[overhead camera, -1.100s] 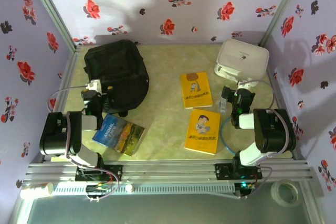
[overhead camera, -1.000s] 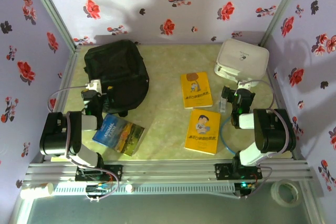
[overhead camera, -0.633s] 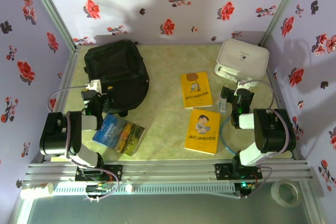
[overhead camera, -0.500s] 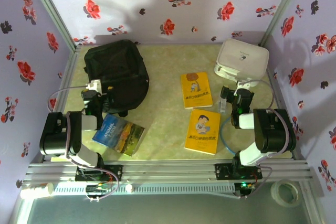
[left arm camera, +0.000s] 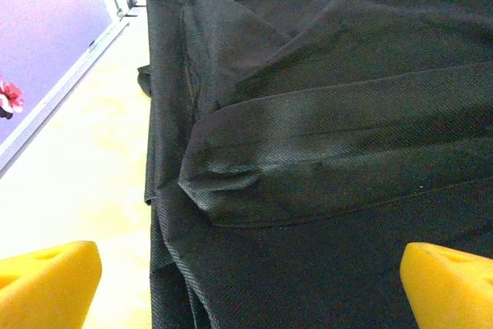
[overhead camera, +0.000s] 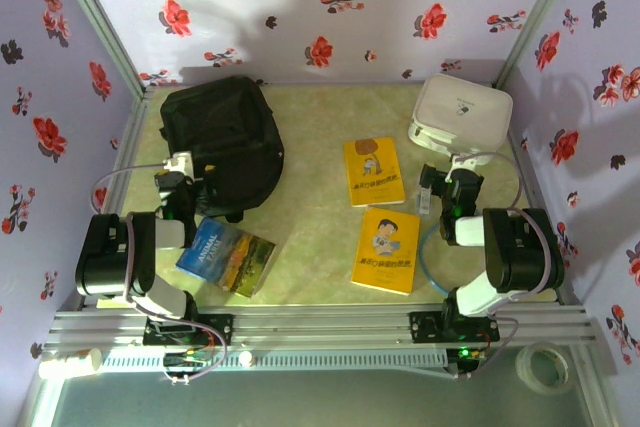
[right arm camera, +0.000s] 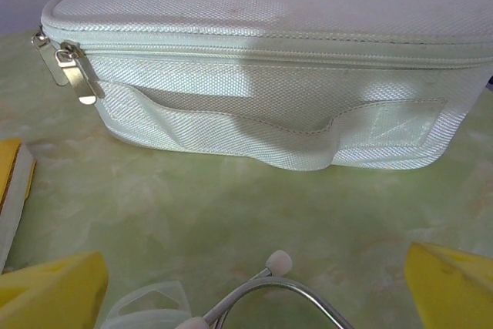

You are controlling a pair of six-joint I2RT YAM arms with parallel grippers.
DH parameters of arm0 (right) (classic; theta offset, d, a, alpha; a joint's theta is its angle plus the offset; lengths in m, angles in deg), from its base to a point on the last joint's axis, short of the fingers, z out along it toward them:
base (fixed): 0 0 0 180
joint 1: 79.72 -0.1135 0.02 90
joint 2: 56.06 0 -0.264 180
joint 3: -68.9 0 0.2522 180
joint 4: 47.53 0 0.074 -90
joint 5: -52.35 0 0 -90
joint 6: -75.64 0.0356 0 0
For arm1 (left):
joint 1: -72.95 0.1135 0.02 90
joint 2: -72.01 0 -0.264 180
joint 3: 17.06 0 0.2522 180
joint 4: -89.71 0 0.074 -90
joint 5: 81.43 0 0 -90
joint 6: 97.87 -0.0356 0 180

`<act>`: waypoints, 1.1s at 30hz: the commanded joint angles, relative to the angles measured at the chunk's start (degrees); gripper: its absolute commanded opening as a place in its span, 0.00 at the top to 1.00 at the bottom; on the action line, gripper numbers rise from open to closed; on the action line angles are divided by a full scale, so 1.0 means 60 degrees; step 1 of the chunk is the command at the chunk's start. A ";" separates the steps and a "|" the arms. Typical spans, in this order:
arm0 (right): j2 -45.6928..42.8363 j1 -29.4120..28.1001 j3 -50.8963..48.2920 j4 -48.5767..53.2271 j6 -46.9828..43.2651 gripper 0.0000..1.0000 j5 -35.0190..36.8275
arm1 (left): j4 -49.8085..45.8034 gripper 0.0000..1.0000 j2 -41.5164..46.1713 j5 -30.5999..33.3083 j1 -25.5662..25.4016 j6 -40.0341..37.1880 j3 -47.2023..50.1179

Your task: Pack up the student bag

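Directly ahead of left pincer point(left arm camera: 246, 283), wide open and empty, student bag point(left arm camera: 331, 144), close by.

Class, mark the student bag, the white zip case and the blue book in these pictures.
student bag point(overhead camera: 222, 142), top external view, middle of its fabric.
white zip case point(right arm camera: 254, 90), right wrist view, its side wall.
blue book point(overhead camera: 226, 255), top external view, centre of cover.

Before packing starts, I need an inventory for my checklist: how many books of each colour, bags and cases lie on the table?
Yellow books: 2
Blue book: 1
Black backpack: 1
White zip case: 1
Total: 5
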 commanded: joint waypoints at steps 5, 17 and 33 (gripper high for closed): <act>-0.2172 -0.0562 0.0705 0.2535 -0.0470 0.01 0.0388 | -0.2312 0.00 0.2029 0.0836 -0.0061 0.0359 -0.0615; -0.1465 -0.2758 0.4789 0.8025 0.2893 0.01 -0.1026 | -0.8934 0.00 0.3021 -0.0744 -0.0065 0.4342 -0.4276; 0.5362 -0.5572 1.1640 0.9414 0.5089 0.10 -0.4647 | -0.9612 0.03 0.1022 -0.1414 -0.0148 0.6291 -0.4688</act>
